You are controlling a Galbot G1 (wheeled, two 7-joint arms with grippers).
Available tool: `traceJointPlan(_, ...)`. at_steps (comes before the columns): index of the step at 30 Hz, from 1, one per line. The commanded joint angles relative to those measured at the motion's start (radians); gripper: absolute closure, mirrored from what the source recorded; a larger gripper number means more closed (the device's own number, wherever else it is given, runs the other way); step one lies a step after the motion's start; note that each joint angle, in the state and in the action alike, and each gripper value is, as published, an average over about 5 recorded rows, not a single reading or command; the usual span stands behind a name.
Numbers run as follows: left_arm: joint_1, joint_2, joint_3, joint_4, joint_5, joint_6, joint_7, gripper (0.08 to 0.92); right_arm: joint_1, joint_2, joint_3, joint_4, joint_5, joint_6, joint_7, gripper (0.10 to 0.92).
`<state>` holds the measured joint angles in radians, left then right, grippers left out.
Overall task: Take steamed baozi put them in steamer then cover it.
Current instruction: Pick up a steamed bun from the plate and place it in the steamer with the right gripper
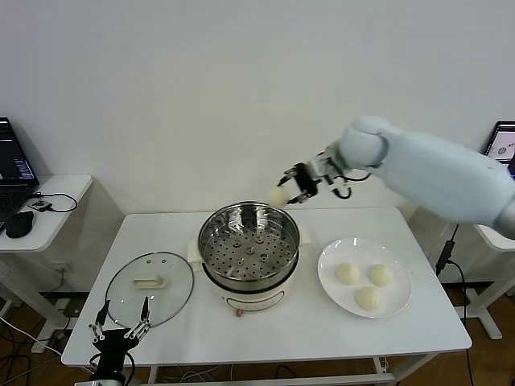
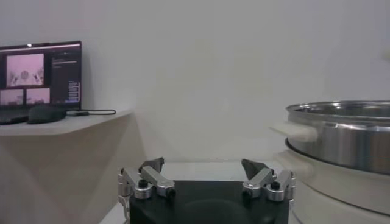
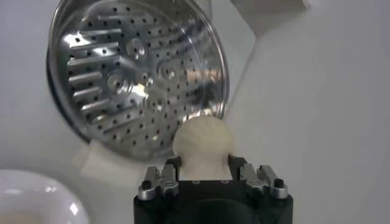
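Right pincer (image 1: 291, 190) clamped on one baozi (image 1: 278, 195), held above the steamer (image 1: 249, 245) far rim. Risk: release this far back and it likely clips the rim and rolls off the bench (image 1: 265, 322). Three baozi on plate (image 1: 364, 277) at right. Cover (image 1: 150, 288) lies left. Left pincer (image 1: 121, 329) idle at near-left, fingers apart.

No legible text, label, brand, number or sign found on any item. The laptop screen (image 2: 40, 81) on the side desk shows image panes and lines of writing, all too small to read.
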<state>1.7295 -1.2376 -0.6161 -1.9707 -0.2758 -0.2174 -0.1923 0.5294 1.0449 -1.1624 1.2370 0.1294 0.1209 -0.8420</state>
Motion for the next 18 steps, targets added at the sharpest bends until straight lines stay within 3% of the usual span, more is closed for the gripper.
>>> traceJointPlan(1,0.004,-0.001,-0.009,-0.006,-0.001,-0.002,0.001,0.177,-0.047,0.222,-0.057,-0.147,-0.175,0.125,0.042,0.506)
traceJointPlan(18,0.008,-0.006,-0.019,-0.005,-0.002,-0.017,0.001,0.177,-0.113,0.294,-0.077,-0.288,-0.459,0.324,0.107,0.5)
